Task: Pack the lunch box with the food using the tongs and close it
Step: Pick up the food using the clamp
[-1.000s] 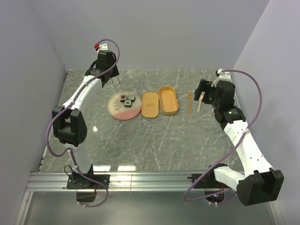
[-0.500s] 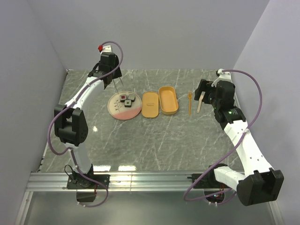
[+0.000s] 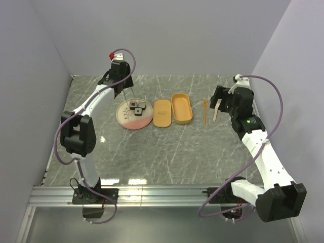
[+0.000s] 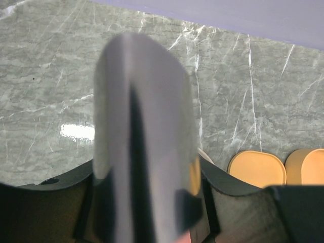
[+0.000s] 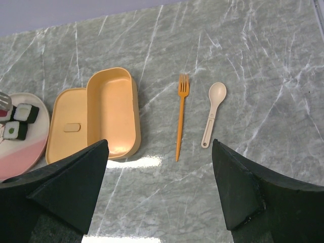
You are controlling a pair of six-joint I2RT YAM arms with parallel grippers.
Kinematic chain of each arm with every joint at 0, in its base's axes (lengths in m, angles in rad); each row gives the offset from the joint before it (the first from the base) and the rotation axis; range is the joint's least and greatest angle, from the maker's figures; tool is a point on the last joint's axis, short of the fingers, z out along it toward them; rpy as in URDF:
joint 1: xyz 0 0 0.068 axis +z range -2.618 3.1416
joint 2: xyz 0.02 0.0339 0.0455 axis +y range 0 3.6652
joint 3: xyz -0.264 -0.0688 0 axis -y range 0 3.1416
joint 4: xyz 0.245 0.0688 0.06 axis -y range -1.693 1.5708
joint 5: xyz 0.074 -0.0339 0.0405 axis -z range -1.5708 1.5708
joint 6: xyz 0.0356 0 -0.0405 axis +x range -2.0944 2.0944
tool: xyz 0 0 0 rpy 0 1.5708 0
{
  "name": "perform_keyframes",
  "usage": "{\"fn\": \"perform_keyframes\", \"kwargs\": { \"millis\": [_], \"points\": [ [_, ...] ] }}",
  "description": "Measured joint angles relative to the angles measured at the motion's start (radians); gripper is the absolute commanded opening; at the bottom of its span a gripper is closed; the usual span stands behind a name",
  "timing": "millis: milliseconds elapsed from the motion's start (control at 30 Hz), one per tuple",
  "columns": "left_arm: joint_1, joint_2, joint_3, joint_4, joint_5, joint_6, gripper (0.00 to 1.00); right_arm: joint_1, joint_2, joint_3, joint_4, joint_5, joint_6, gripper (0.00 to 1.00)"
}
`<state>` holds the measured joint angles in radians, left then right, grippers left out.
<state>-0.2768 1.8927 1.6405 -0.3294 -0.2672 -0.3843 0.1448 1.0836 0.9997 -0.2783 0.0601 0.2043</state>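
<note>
My left end effector (image 3: 123, 85) is partly closed around the tongs (image 3: 129, 94), which hang tips-down over the far rim of the plate (image 3: 126, 120), just beside the food (image 3: 137, 107). All three pieces sit on that plate. The box (image 3: 181, 108) lies open to its right, with the lid (image 3: 162, 112) flat between them. My right end effector (image 5: 159, 143) is wide open and holds nothing, above the table (image 5: 253, 61) near the fork (image 5: 180, 116) and spoon (image 5: 214, 114).

The risks I see:
- **Grip:** it looks light, so the tongs could twist or slip as I squeeze.
- **Spacing:** the pieces sit close together, so one tip may shove a neighbour off the plate.
- **View:** the blurred tongs fill my left wrist view, so I cannot see the tips there.
- **Carry:** a weak pinch could drop a piece onto the lid on the way over.
</note>
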Motion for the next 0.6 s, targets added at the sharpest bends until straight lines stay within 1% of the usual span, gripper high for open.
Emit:
{"fn": "perform_keyframes", "kwargs": {
  "millis": [200,600],
  "points": [
    [-0.003,0.001,-0.009,0.018,0.0,0.005,0.53,0.0,0.0,0.0,0.0,0.0,0.0,0.89],
    [-0.006,-0.009,-0.073,0.082,-0.014,0.006,0.53,0.0,0.003,0.0,0.0,0.0,0.0,0.89]
  ]
}}
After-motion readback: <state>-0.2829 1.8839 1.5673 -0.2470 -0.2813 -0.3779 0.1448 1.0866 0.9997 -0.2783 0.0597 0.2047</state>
